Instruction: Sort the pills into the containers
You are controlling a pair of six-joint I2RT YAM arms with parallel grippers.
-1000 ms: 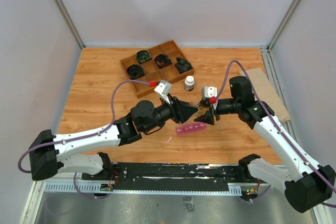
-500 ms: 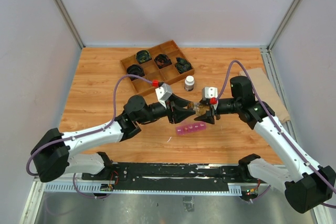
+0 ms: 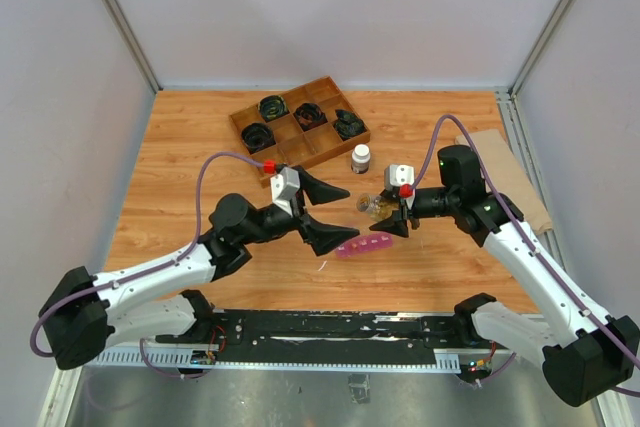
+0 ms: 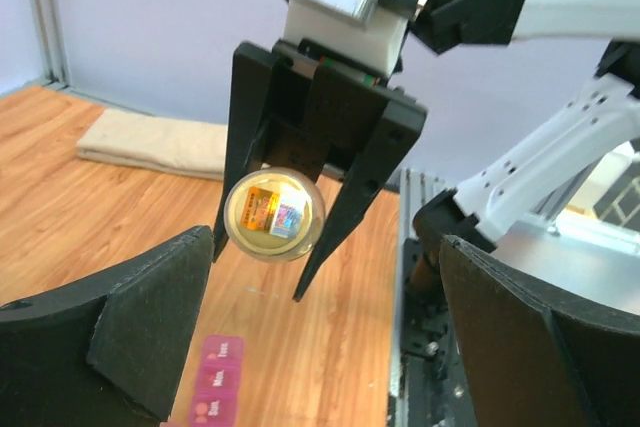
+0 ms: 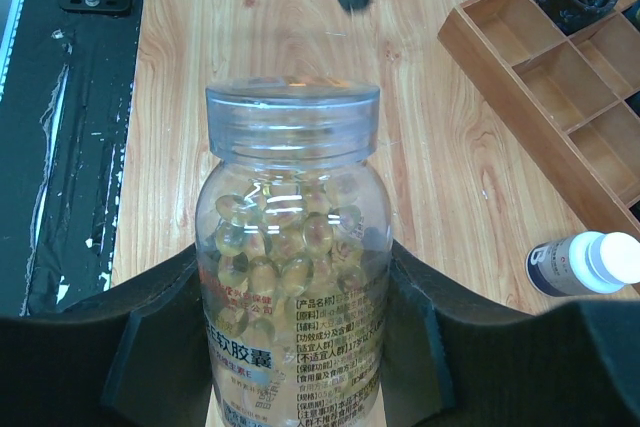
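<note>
A clear jar (image 5: 290, 347) with a printed label is full of yellowish pills (image 5: 290, 237) and has a ribbed clear top (image 5: 292, 112). My right gripper (image 5: 292, 257) is shut on its body and holds it above the table (image 3: 372, 205). The pink strip of containers (image 3: 365, 244) lies on the wood just below it, and its labelled squares (image 4: 215, 387) show in the left wrist view. My left gripper (image 3: 340, 215) stands wide open to the left of the jar, apart from it, with nothing between its fingers (image 4: 110, 337). From there the jar (image 4: 273, 215) appears end-on.
A brown wooden divided tray (image 3: 290, 142) with black coiled items sits at the back. A white-capped bottle (image 3: 360, 157) stands beside it. A tan pad (image 3: 505, 172) lies at the right edge. The metal rail (image 3: 330, 332) runs along the near edge.
My left gripper has opened wide and drawn back to the left, away from the jar's top. The right gripper and the jar have stayed still.
</note>
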